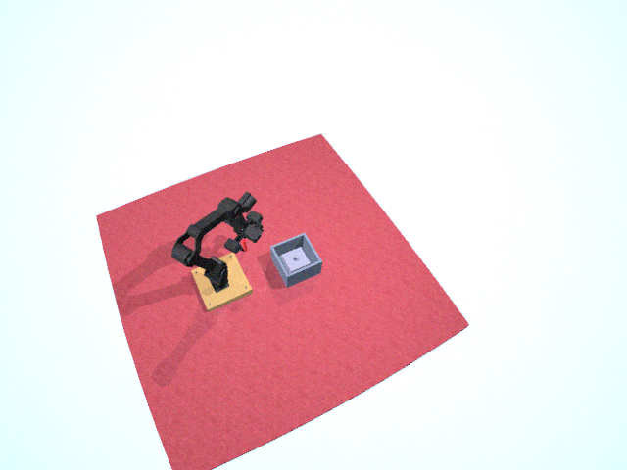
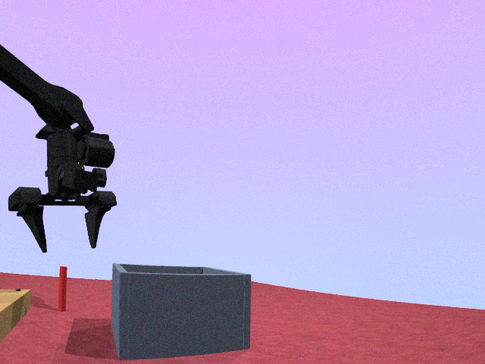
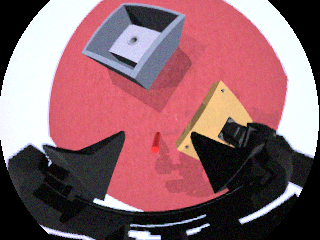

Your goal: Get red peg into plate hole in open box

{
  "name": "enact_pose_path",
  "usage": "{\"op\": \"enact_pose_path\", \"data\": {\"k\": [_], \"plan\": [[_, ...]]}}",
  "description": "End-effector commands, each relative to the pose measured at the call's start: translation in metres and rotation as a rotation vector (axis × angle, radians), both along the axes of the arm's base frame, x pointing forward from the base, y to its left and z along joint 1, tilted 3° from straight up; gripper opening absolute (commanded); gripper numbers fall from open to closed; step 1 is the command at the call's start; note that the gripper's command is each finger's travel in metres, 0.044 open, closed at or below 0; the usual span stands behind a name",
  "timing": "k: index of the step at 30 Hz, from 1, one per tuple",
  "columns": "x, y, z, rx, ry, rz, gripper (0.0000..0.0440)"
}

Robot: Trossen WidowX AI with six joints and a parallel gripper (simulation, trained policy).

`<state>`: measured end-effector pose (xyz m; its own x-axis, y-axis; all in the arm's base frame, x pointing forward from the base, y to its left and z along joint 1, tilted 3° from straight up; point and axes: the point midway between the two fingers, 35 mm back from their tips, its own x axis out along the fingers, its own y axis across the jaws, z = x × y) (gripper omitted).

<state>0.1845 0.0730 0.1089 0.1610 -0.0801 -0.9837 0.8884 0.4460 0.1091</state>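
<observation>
Red peg [image 1: 244,246] [image 2: 62,289] [image 3: 156,142] upright, long axis vertical, below open fingers [image 2: 69,249].

Surface: flat red mat [image 1: 354,313] [image 2: 352,329] [image 3: 80,100], four-sided, lightly mottled. Directly on it: grey-blue open box [image 1: 304,276] [image 2: 183,313] [image 3: 165,50], resting upright on its base; red peg [image 1: 244,245] [image 2: 62,289] [image 3: 156,142], standing on end between box and board, apart from both; yellow wooden board [image 1: 237,293] [image 2: 14,307] [image 3: 215,107], lying flat, with small dark spots near its corners. Shadows fall across the mat.
</observation>
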Motion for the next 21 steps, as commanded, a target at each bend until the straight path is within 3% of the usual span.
{"op": "enact_pose_path", "data": {"k": [1,15,17,21], "plan": [[-0.003,0.012,-0.018,0.003,0.027,0.029,0.0440],[0.000,0.033,-0.078,0.044,-0.001,0.074,0.0437],[0.000,0.035,-0.084,0.050,-0.001,0.070,0.0418],[-0.003,0.036,-0.090,0.062,0.017,0.057,0.0324]]}}
